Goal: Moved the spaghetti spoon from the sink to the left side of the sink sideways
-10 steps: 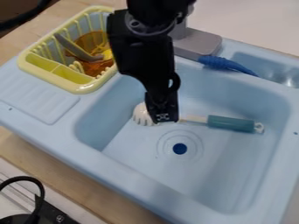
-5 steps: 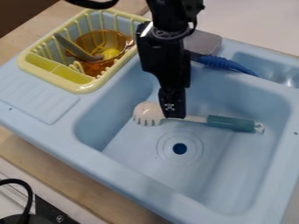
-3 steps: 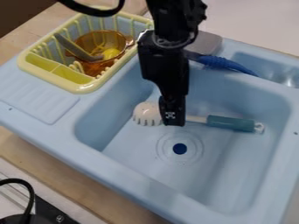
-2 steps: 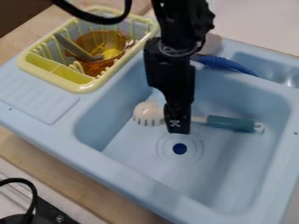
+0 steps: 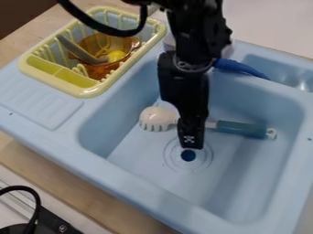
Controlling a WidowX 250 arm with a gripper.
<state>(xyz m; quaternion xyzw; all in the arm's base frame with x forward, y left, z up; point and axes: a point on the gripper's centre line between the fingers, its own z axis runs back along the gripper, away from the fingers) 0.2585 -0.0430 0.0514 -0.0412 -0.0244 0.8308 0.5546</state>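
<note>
Over the last two seconds I've brought the gripper (image 5: 191, 143) nearer the camera, to the drain (image 5: 188, 155); whether it's spread or pressed together, I can't tell. The spaghetti spoon (image 5: 242, 129) hasn't budged from the sink (image 5: 153, 185) floor, so I'd judge the grasp is still to come.

Spoon (image 5: 235, 128): white, toothed head, teal handle, end loop; lies sideways in sink (image 5: 147, 189), head left, handle right, middle hidden. Sink: light blue, rounded corners.
</note>
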